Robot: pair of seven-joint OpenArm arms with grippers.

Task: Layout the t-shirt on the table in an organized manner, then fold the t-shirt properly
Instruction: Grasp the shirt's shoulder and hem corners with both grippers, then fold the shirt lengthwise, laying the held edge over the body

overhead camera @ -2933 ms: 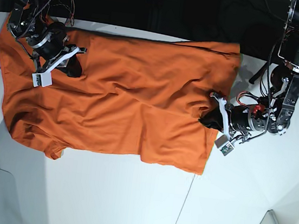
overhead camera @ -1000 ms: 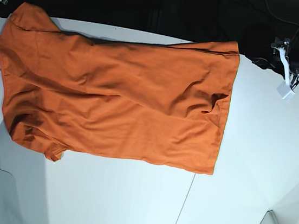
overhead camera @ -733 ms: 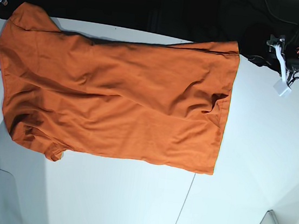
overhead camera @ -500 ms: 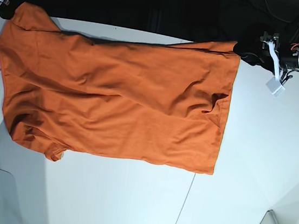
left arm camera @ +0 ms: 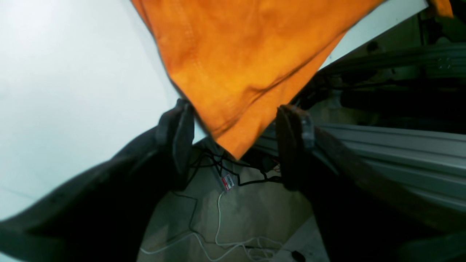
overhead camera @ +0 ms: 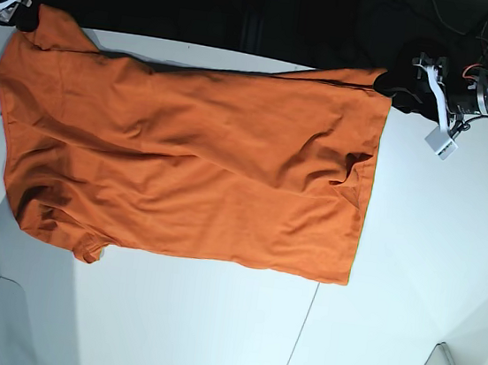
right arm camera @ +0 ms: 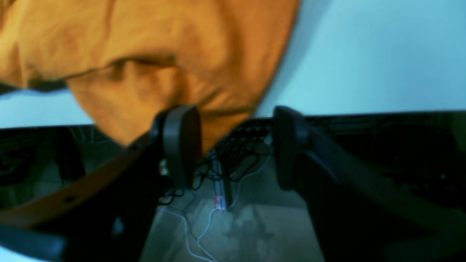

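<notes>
**Orange shirt spread flat, both grippers at its far corners**

White tabletop fills most of the base view, the table crossed by a thin dark seam line that runs from the shirt's near edge toward the camera. Beyond the far edge lies darkness with dim cables and frame parts.

At the far left corner of the base view, the right gripper sits at the table edge, just at the shirt's top-left corner. In its wrist view the right gripper has its dark pads spread apart, and a blurred fold of orange cloth hangs down to the gap, close against the left pad; the jaws are not pressed together on it. Below, cables lie on the floor, one carrying a small red label too blurred to read.

The t-shirt lies spread across the left and middle of the table, wrinkled, with a small raised fold near its right edge and a sleeve tip at the lower left.

At the upper right, the left gripper reaches the shirt's far right corner. Its wrist view shows the left gripper with jaws wide apart and the pointed corner of the t-shirt hanging over the table edge between them, not pinched. A small red-and-white tag on the cables below is unreadable.
</notes>
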